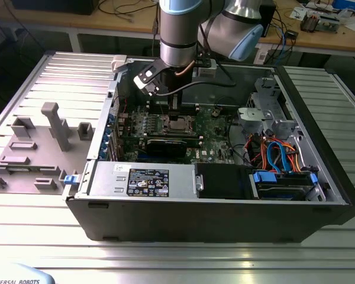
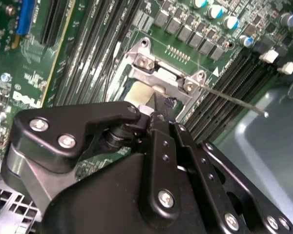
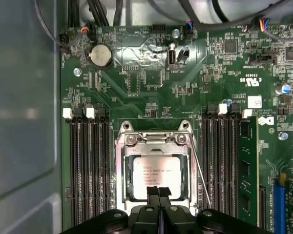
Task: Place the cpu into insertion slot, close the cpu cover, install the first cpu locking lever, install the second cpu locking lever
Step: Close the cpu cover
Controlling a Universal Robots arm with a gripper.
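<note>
An open computer case (image 1: 213, 220) lies on its side on the ribbed metal table (image 1: 165, 260), and the arm reaches down into it over the green motherboard (image 3: 146, 83). The hand (image 3: 159, 191) has its 2 black fingertips pressed together with only a thin seam between them and nothing visibly clamped. In the first wrist view the tips sit at the edge of the cpu (image 3: 156, 176). The cpu lies flat in the insertion slot (image 1: 178, 123), its dull metal top showing through the square window of the cpu cover (image 3: 156, 142), which is down over it. In the second wrist view the fingertips (image 2: 162, 105) meet just beside the cover's silvery hinge end. 1 thin wire lever (image 3: 200, 170) slants away from that end, over the neighbouring black memory slots (image 3: 219, 165), not lying along the socket. More memory slots (image 3: 90, 165) flank the other side, and a round coin battery (image 3: 101, 55) sits farther up the board.
</note>
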